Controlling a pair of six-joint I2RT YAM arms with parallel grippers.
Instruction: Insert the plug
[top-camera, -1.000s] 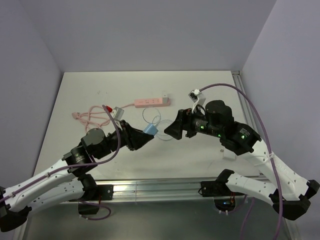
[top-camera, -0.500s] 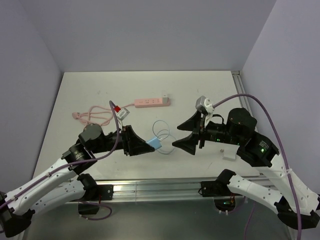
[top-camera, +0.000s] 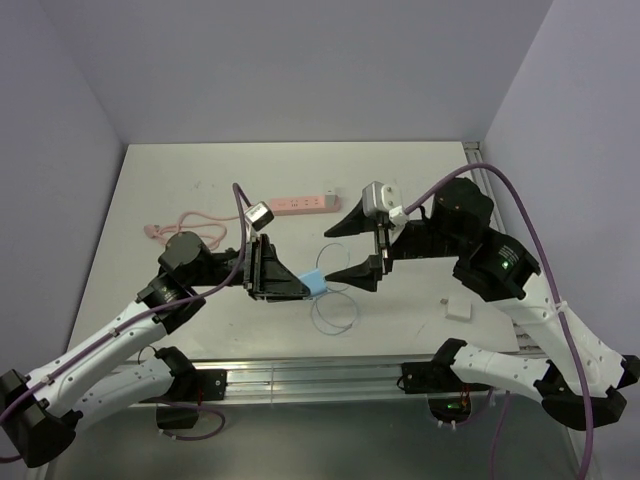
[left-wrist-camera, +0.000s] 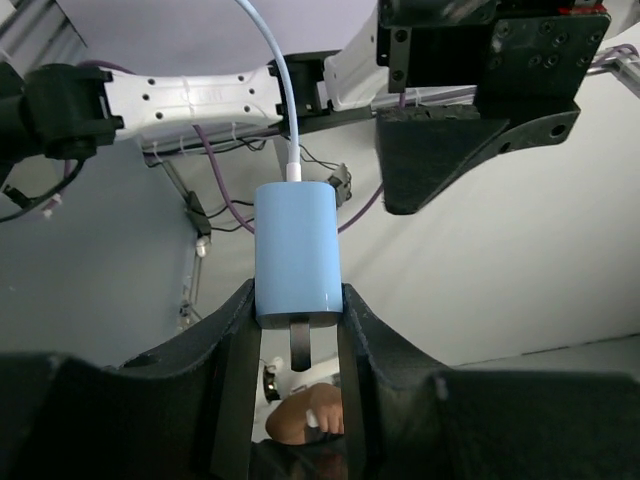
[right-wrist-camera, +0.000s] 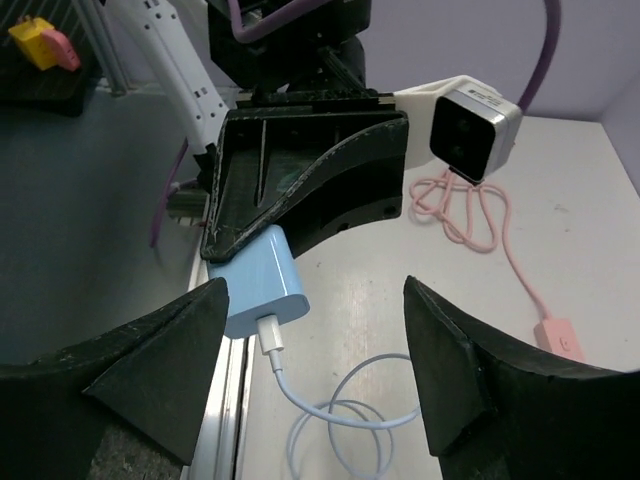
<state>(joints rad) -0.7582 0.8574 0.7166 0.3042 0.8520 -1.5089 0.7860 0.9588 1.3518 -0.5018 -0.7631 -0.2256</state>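
The plug (top-camera: 313, 281) is a small light-blue block with a thin pale cable (top-camera: 335, 310) looping on the table below it. My left gripper (top-camera: 303, 286) is shut on the plug and holds it above the table. In the left wrist view the plug (left-wrist-camera: 297, 250) sits between the fingers (left-wrist-camera: 236, 360), cable end pointing away and a metal prong toward the camera. My right gripper (top-camera: 350, 252) is open and empty, facing the plug from the right. In the right wrist view the plug (right-wrist-camera: 262, 280) sits by the left finger (right-wrist-camera: 170, 360). The pink power strip (top-camera: 305, 204) lies farther back.
The strip's pink cord (top-camera: 185, 225) is coiled at the back left and also shows in the right wrist view (right-wrist-camera: 465, 215). A small white block (top-camera: 457, 309) lies at the front right. The table's front rail (top-camera: 320, 372) runs below the arms.
My left gripper has carried the plug nearer the front and higher, dragging the cable loops toward the front. My right gripper backed away, then rose, and now faces the plug with jaws wide.
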